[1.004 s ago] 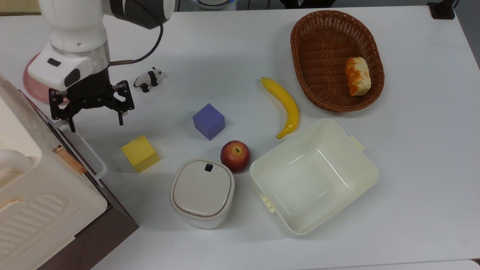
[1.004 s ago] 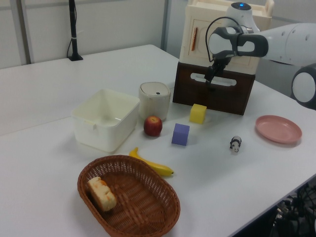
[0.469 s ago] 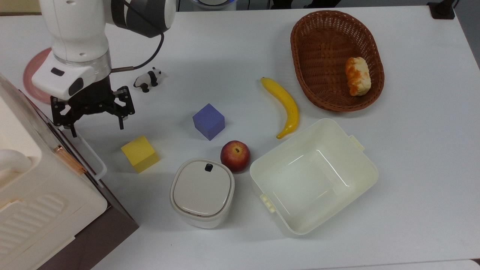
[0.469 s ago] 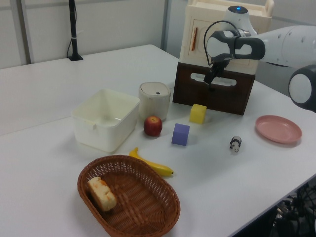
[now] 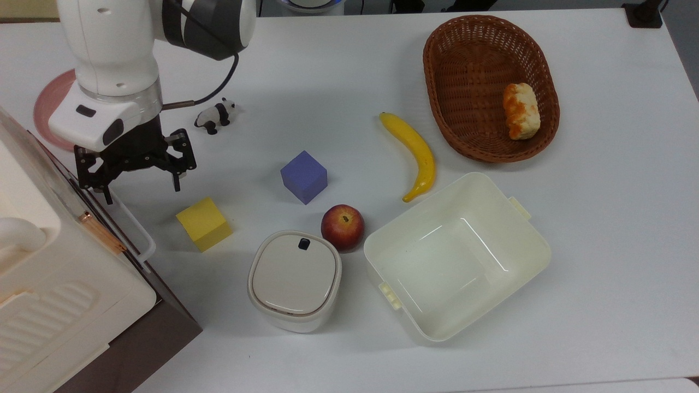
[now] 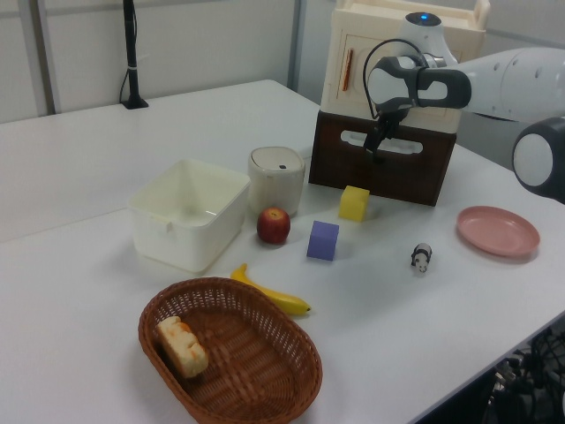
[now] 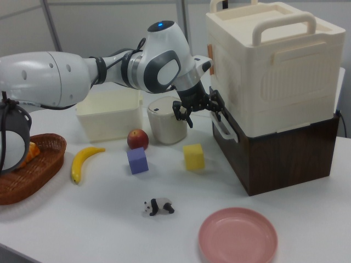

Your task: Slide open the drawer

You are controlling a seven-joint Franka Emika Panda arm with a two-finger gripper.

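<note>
The drawer (image 5: 155,330) is a dark brown box under a cream appliance, and it looks closed; its front (image 7: 233,150) faces the table. Its white bar handle (image 5: 141,236) stands off the front panel, also seen as the handle (image 6: 395,147) in the left view. My gripper (image 5: 142,192) hangs open over the handle's upper end in the top view. One fingertip (image 5: 107,197) sits right at that end, the other fingertip (image 5: 177,187) is over bare table. In the right view my gripper (image 7: 204,116) is just in front of the handle (image 7: 224,125).
A yellow cube (image 5: 205,224) lies close beside the handle. Further out are a purple cube (image 5: 304,176), an apple (image 5: 342,226), a white lidded container (image 5: 295,279), a cream tub (image 5: 538,248), a banana (image 5: 415,154), a basket (image 5: 437,87), a toy panda (image 5: 215,115) and a pink plate (image 5: 46,106).
My gripper has shifted slightly down the top view, closer to the handle's end. It stays open. The drawer and the table objects have not moved.
</note>
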